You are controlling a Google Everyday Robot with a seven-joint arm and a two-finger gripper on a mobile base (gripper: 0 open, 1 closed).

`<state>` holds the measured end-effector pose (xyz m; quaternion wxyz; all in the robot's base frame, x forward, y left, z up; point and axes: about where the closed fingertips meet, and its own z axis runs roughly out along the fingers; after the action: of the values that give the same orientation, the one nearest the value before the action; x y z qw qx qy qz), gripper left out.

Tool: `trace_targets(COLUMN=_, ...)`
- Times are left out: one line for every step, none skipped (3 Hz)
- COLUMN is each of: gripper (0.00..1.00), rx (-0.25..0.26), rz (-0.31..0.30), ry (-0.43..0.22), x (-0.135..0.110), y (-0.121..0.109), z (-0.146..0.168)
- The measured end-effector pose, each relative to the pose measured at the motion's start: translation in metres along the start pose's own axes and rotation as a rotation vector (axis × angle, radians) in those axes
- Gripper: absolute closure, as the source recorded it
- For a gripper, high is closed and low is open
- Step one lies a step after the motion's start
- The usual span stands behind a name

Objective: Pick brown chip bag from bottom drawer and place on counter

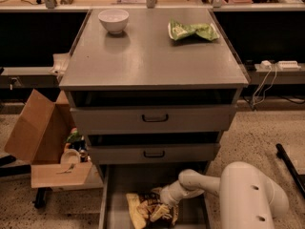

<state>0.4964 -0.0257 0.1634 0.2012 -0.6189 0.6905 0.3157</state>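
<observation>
Camera view: gripper down in the bottom drawer, at the right end of the brown chip bag; grip state: cannot tell.
Bag lies crumpled on the drawer floor toward the pulled-out front end, mostly left of the gripper; long axis looks left-right across the drawer, pale edge pointing at the left wall; arm enters from the right; counter sits above and behind, past its front edge.

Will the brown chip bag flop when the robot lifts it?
Probably: the bag looks crumpled and soft, so it should sag. Its wrapper seems thin, so it is likely light. Its glossy skin might slip from the gripper, down at it in the drawer.
</observation>
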Motion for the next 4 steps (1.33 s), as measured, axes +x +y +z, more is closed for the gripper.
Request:
trace_targets(gripper=0.49, rx=-0.017, rz=0.027, ry=-0.009, x=0.017, y=-0.010, z=0.016)
trace_targets(gripper=0.72, rx=-0.004, rz=0.023, ry=-0.034, x=0.018, y=-0.008, z=0.009)
trace_targets(gripper=1.00, rx=0.142, rz=-0.106, ry=-0.118, x=-0.024, y=-0.006, z=-0.061)
trace_targets(gripper=1.00, rx=0.248, rz=-0.191, ry=-0.182, x=-0.052, y=0.040, z=-0.141)
